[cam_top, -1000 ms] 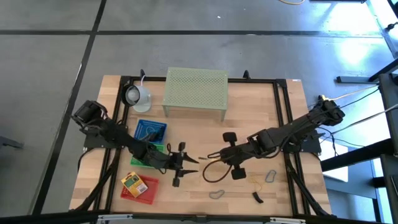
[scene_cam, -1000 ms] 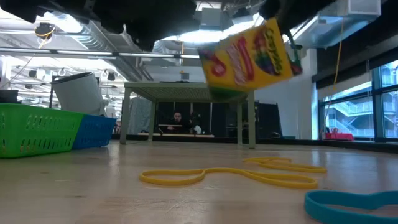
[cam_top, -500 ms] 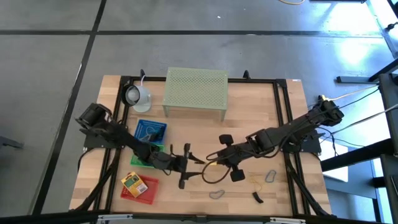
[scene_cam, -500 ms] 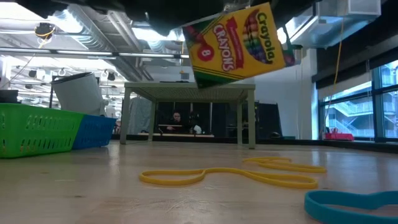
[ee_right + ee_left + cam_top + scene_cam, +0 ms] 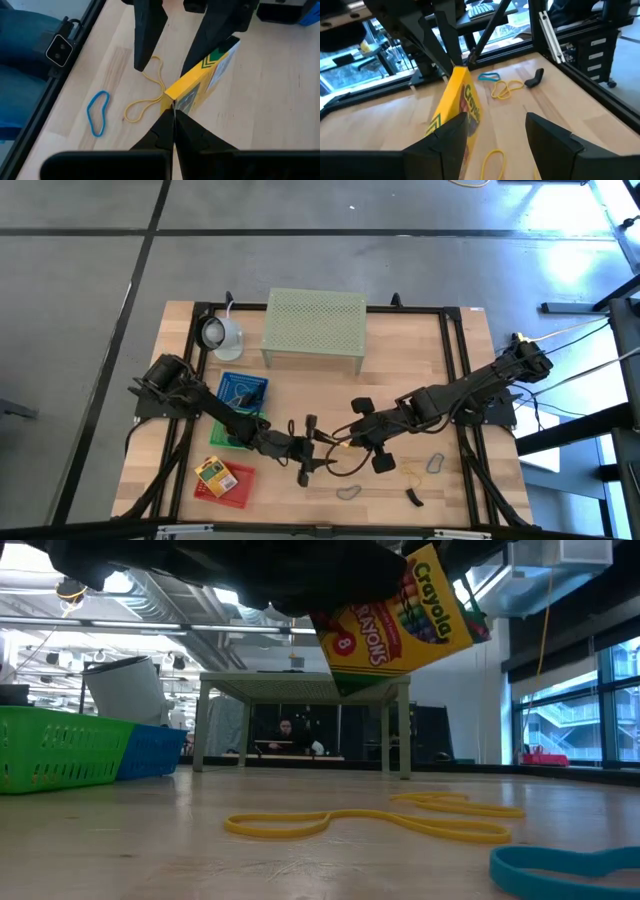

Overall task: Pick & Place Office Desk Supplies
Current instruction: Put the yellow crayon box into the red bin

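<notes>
A yellow crayon box (image 5: 400, 615) hangs tilted above the table's middle, with my right gripper (image 5: 173, 112) shut on it. My left gripper (image 5: 497, 135) reaches in level from the table's left, open, its fingers (image 5: 145, 30) astride the box's far end. In the left wrist view the box (image 5: 457, 100) stands close by one finger (image 5: 447, 142). A yellow loop (image 5: 400, 822) and a blue loop (image 5: 570, 865) lie flat on the wood below. A black clip (image 5: 535, 77) lies farther right. My right gripper pinches the box's near end (image 5: 172, 100) at its thin edge, between the two shut fingertips, slanting down from the table's right. The box is lifted clear of the table, tilted, its length running on away from the fingers. My left gripper: I cannot tell whether its finger touches the box.
A red tray (image 5: 240, 485) holding a second yellow box (image 5: 213, 472), a green tray (image 5: 222, 438) and a blue tray (image 5: 243, 390) sit at the left. A pale green mesh stand (image 5: 313, 328) and a white lamp-like object (image 5: 218, 333) stand at the back. More loops (image 5: 436, 464) lie near the front right.
My left gripper has gone toward the table's right, up to the hanging box, and has rolled a little. The box has tipped about in my right gripper's hold, staying clear of the table. My right arm has kept its place.
</notes>
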